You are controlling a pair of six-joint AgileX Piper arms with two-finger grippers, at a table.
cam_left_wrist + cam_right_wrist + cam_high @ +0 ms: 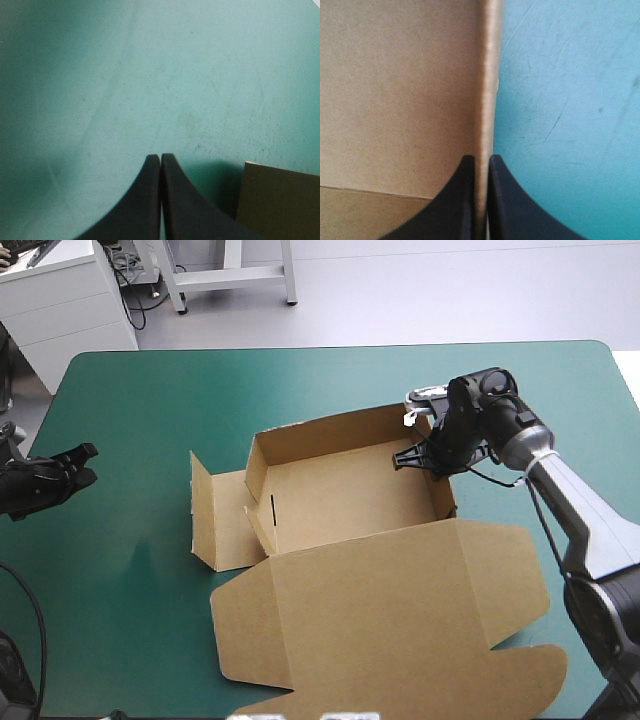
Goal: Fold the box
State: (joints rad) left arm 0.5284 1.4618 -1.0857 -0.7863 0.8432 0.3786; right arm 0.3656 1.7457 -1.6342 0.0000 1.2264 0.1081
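Mid-table on the teal-green cover [140,390], the box [350,502] sits half formed: far wall [320,435] and right wall [487,75] raised around an open tray, the lid [400,610] lying flat on its near side and a side flap [202,512] standing up on its left. The right gripper [480,158] reaches down at the box's far right corner, its black fingers [507,200] pinching the top edge of the right wall, one finger inside the tray and one outside over bare cover. The left gripper [88,462] sits well to the left of the box, low over the cover, its fingers [142,200] pressed together on nothing. A board corner [280,200] shows just beside it; that belongs to the box's left side flap.
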